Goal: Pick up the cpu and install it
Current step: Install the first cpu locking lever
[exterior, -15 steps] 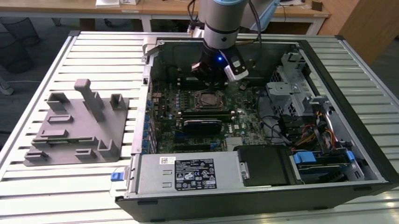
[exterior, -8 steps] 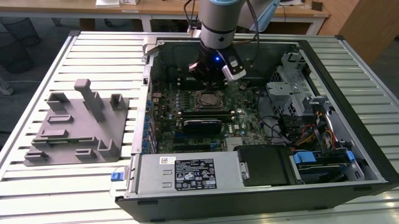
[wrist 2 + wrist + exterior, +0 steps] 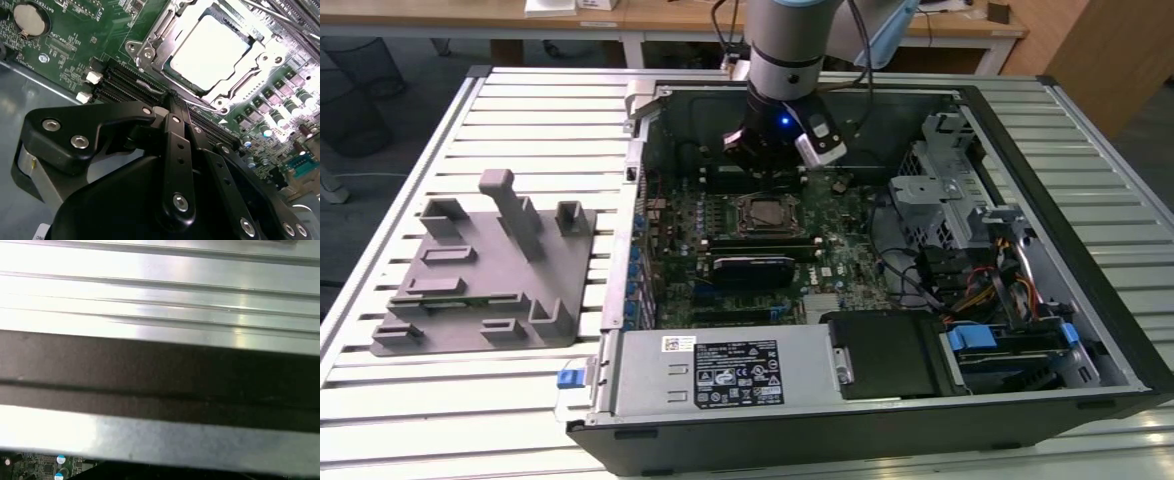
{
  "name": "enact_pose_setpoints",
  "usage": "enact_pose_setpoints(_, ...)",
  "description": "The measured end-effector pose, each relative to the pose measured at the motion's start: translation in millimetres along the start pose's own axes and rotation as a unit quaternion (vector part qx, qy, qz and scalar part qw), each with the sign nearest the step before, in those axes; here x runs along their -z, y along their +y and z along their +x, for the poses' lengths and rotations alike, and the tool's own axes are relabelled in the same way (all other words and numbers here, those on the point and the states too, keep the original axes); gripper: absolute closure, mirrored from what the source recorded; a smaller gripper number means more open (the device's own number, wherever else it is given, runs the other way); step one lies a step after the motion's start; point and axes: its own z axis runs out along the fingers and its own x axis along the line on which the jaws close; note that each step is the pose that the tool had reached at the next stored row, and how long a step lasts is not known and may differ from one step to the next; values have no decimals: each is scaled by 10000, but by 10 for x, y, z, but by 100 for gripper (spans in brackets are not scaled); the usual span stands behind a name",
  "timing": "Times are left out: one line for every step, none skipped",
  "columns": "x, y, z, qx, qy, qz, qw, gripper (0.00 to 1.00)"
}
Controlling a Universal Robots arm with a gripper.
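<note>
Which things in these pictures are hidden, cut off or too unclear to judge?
- Gripper, second wrist view: its fingertips meet at a point, and what lies under them is hidden by its own body.
- CPU, second wrist view: glare washes out its top, so the seating in the socket is unclear.
- Computer case, first wrist view: just its wall, cut off by the edges.
</note>
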Motion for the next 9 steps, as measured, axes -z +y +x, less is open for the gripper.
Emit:
enact_pose_setpoints(0,0,0,6,0,0,10000,89)
enact_pose_setpoints(-1,0,0,20,2,0,10000,89)
enact_pose_setpoints(-1,0,0,45,5,0,10000,89)
enact_pose_setpoints(-2,0,-1,70,7,1,10000,89)
enact_pose_setpoints(-2,0,-9,82,9,1,10000,89)
enact_pose_setpoints(-2,-1,-23,84,9,0,10000,89)
enact_pose_setpoints(-2,-2,-39,84,10,1,10000,89)
enact_pose_setpoints(-1,-4,-55,84,11,1,10000,89)
enact_pose_setpoints(-1,-5,-70,84,12,1,10000,89)
